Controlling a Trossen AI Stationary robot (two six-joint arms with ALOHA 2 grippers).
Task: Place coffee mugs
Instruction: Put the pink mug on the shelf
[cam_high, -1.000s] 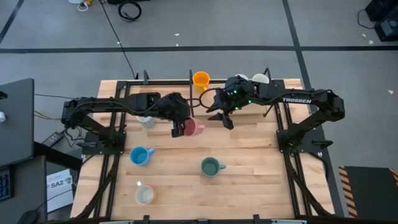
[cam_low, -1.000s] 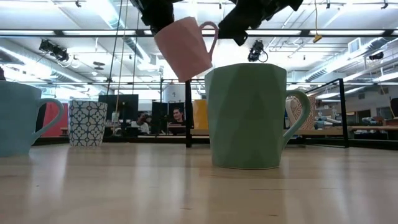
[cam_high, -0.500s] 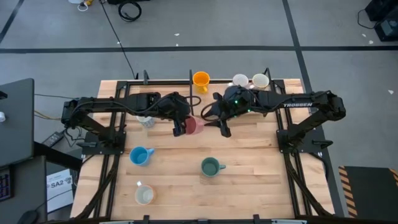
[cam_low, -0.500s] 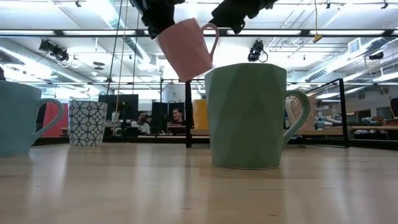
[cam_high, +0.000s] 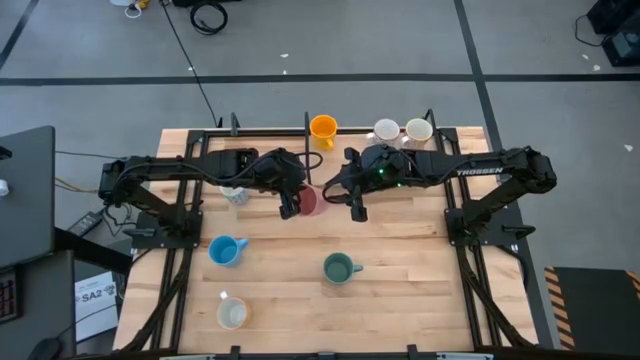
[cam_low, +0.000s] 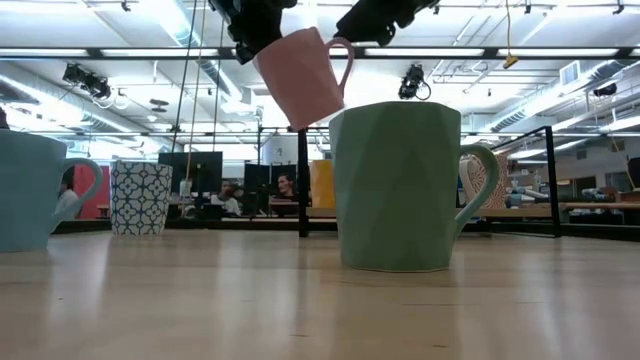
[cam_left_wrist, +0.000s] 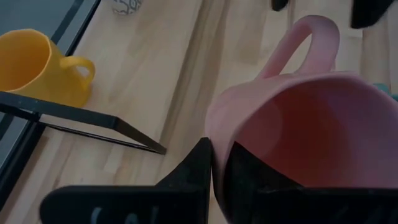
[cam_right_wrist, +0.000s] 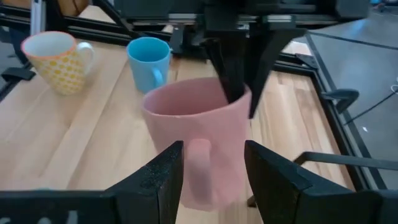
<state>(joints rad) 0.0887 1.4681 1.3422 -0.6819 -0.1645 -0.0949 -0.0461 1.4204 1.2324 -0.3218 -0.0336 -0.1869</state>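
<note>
The pink mug (cam_high: 309, 202) hangs tilted above the table's middle, held by my left gripper (cam_high: 290, 207), which is shut on it. In the low view the pink mug (cam_low: 300, 80) floats above the teal-green mug (cam_low: 400, 185). My right gripper (cam_right_wrist: 214, 180) is open. Its fingers stand on either side of the pink mug's handle (cam_right_wrist: 199, 165), and I see no touch. The orange mug (cam_high: 322, 128) and two white mugs (cam_high: 387, 129) stand at the far edge. The light blue mug (cam_high: 225, 250), the teal-green mug (cam_high: 340, 268) and a cream mug (cam_high: 232, 314) stand nearer. My left gripper pinches the pink mug's rim (cam_left_wrist: 214, 134) about a quarter turn from the handle, with one finger (cam_left_wrist: 249, 177) inside the mug and one finger (cam_left_wrist: 189, 171) outside. The fingers come from above, slanting from the table's left. The mug is lifted clear and tilted, its handle (cam_low: 345, 60) toward the right arm.
A patterned white mug (cam_high: 233, 195) stands under the left arm. A black frame rail (cam_left_wrist: 81, 118) runs along the far edge next to the orange mug (cam_left_wrist: 37, 65). Bare wood lies between the teal-green mug and the right edge.
My right gripper has moved toward the table's left and slightly nearer, closing in on the pink mug until its open fingers stand around the handle. My left gripper has kept the mug aloft, nearly in the same place.
</note>
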